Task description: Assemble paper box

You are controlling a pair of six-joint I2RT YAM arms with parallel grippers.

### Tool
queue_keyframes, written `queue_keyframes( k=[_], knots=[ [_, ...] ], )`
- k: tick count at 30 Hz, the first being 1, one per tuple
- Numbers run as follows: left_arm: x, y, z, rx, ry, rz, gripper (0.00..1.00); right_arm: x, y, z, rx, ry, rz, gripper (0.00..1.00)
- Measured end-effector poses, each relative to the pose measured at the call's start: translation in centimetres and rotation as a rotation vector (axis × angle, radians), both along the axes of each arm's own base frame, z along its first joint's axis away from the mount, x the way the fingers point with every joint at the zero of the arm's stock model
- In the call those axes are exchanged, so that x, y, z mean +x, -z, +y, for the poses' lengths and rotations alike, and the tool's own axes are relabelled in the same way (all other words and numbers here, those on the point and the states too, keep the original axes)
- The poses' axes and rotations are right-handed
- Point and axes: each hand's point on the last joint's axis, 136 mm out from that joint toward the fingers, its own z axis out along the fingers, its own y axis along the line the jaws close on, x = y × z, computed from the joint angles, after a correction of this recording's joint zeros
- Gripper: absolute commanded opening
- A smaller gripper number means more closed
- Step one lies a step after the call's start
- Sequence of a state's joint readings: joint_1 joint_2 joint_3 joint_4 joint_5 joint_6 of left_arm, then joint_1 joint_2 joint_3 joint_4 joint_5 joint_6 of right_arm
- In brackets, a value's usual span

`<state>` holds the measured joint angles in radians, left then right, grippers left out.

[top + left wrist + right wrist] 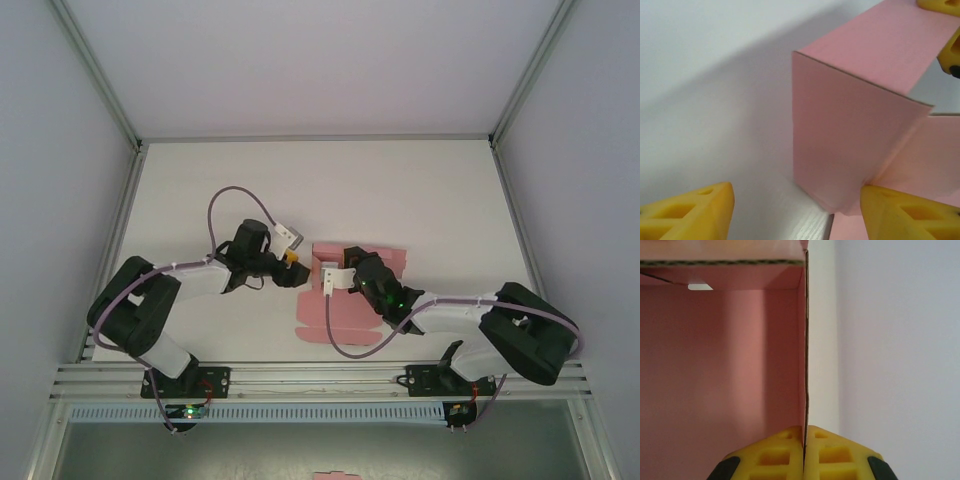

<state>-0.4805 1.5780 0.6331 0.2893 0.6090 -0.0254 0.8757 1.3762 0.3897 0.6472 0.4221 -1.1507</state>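
paper box [322, 318] half-folded at the centre of the table [200, 190]. right gripper [804, 432] pinched tight on an upright wall; left gripper [797, 200] spread open astride a raised corner. better to close squarely, without buckling thin card. from right wrist: the box's inside; from above: flat flaps.

From above, the right arm's black wrist [375, 285] covers the middle of the pink thin-card paper box [320, 322]. Both wrist views cut the box off at their edges.
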Motion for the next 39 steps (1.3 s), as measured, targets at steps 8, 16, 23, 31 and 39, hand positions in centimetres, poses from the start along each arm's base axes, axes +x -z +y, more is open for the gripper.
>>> queue_keyframes(
  k=[8,16,23,31,39],
  knots=[
    [0.3,0.1,-0.7,0.006,0.035,-0.029,0.71,0.2,0.2,-0.6,0.001,0.043,0.006,0.00],
    [-0.6,-0.1,-0.1,0.012,0.022,-0.061,0.69,-0.2,0.5,-0.2,-0.002,0.027,0.016,0.00],
    [-2.5,-0.7,-0.6,-0.019,0.056,-0.062,0.70,-0.6,-0.1,0.1,0.026,0.005,0.023,0.00],
    [-2.4,-0.9,-1.2,-0.042,0.069,-0.041,0.55,-1.1,-0.2,0.2,0.034,-0.007,0.041,0.00],
    [-0.6,0.1,-2.0,-0.022,0.029,-0.054,0.59,-1.4,-0.3,0.7,0.049,0.007,0.062,0.00]
  ],
)
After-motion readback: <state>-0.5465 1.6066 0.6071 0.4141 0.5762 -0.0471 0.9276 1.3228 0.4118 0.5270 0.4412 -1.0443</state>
